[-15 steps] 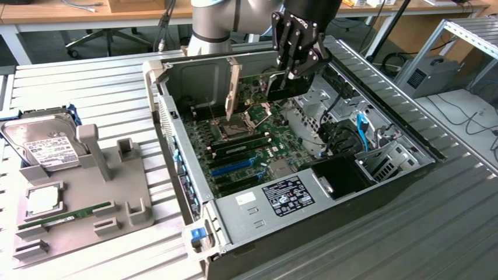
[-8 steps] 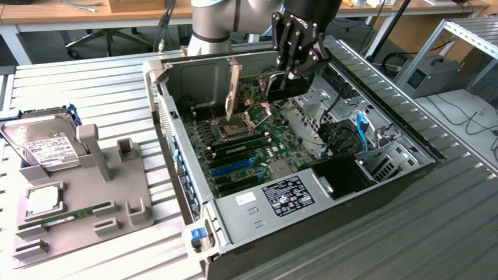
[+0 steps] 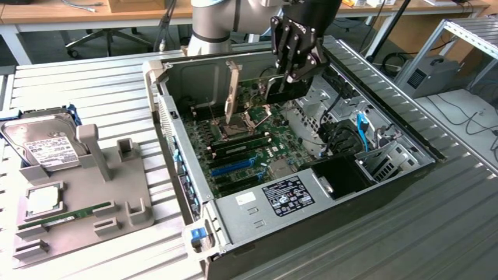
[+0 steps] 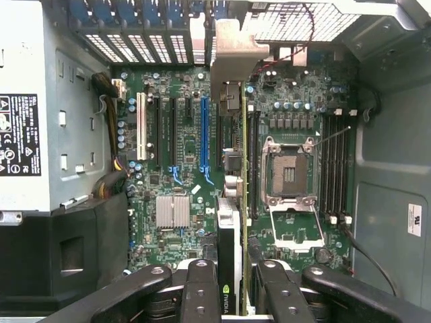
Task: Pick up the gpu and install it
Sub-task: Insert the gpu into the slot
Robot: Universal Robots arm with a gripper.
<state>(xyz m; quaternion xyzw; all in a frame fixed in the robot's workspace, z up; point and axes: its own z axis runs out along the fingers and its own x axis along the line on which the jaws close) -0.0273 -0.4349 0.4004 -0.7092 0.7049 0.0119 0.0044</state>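
My gripper [image 3: 290, 76] is inside the open computer case [image 3: 404, 134], shut on the gpu [image 3: 281, 90]. The card hangs on edge below the fingers. Its silver end bracket [image 3: 231, 90] points toward the case's slotted rear wall. In the wrist view the two fingers [image 4: 202, 286] clamp the black card [image 4: 229, 229] from both sides. The card runs edge-on across the motherboard [image 4: 182, 182], between the blue slot [image 4: 203, 134] and the CPU socket [image 4: 289, 175]. Its bracket [image 4: 232, 47] is still short of the rear slot openings. Whether the card touches a slot I cannot tell.
A grey parts holder [image 3: 86, 192] lies at the exterior view's left, with a silver hard drive [image 3: 46, 143], a CPU [image 3: 43, 198] and a green RAM stick [image 3: 66, 214]. The power supply [image 3: 288, 195] and drive cage [image 3: 381, 163] fill the case's near end. Cables [image 4: 111, 128] run beside the board.
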